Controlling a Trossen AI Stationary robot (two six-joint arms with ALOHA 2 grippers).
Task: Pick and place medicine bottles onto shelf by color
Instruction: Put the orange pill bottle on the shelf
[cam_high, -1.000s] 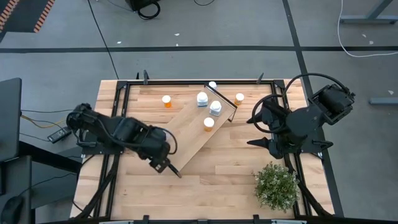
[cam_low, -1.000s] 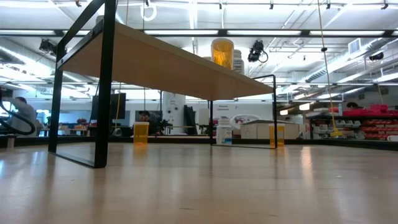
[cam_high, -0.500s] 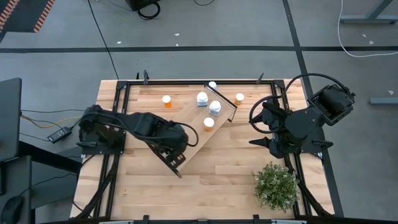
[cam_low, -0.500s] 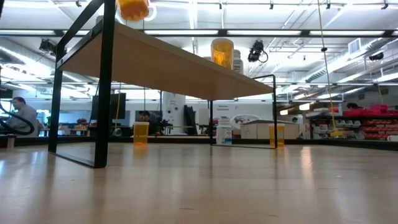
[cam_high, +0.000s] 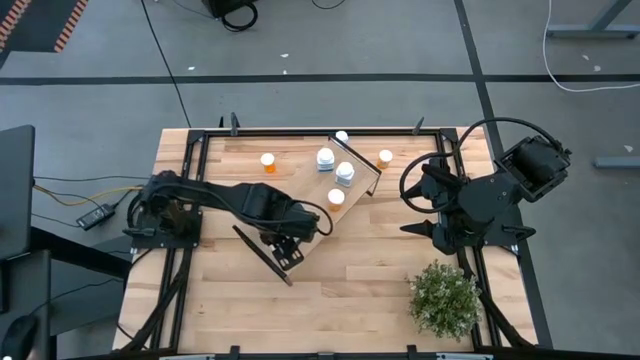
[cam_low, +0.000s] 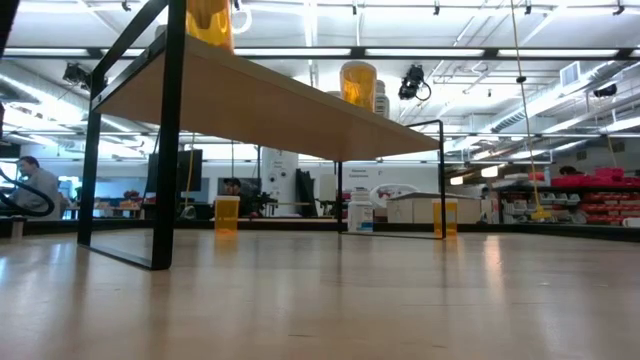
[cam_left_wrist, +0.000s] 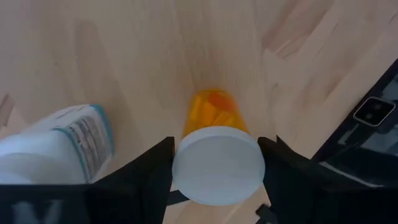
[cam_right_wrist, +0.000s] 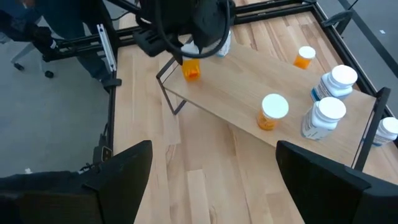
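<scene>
While left pincer (cam_left_wrist: 217, 186) grips orange bottle (cam_left_wrist: 214, 124), shelf (cam_high: 318, 215) partly hidden.

Left arm: stretched from the left table edge toward centre, wrist bent down.
Left gripper (cam_high: 293, 243): fingers (cam_left_wrist: 152, 168) closed around an orange bottle (cam_left_wrist: 214, 146), cap toward wrist.
Right arm: folded at the right table edge, idle.
Right gripper (cam_high: 410, 208): fingers spread wide, holding nothing.
</scene>
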